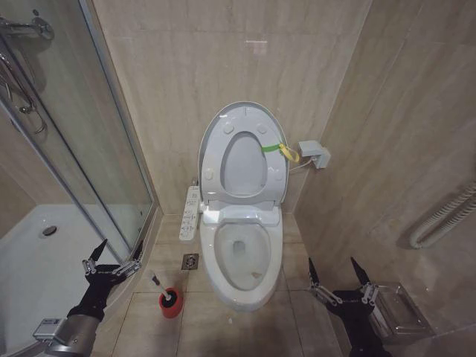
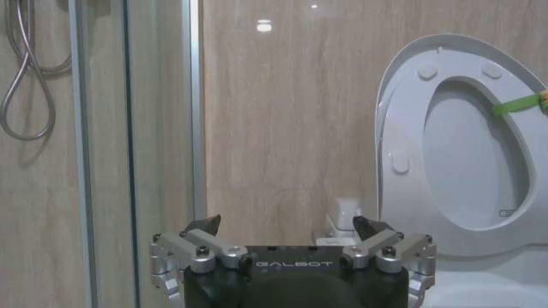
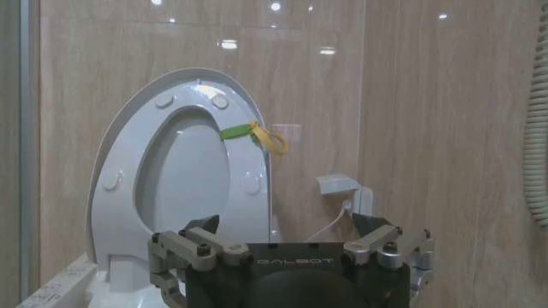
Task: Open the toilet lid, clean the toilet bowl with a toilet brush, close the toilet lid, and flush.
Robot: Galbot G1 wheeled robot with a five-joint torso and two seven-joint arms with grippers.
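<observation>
Your tiled floor (image 1: 149, 320) carries: toilet bowl (image 1: 242, 286); left of it, floor drain (image 1: 190, 261) and toilet brush (image 1: 168, 297) in holder.

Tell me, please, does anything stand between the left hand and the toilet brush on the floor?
Nothing visible does. The open left hand hangs above the tiled floor, and the toilet brush stands in its red holder beside the toilet bowl, with open space between them.
</observation>
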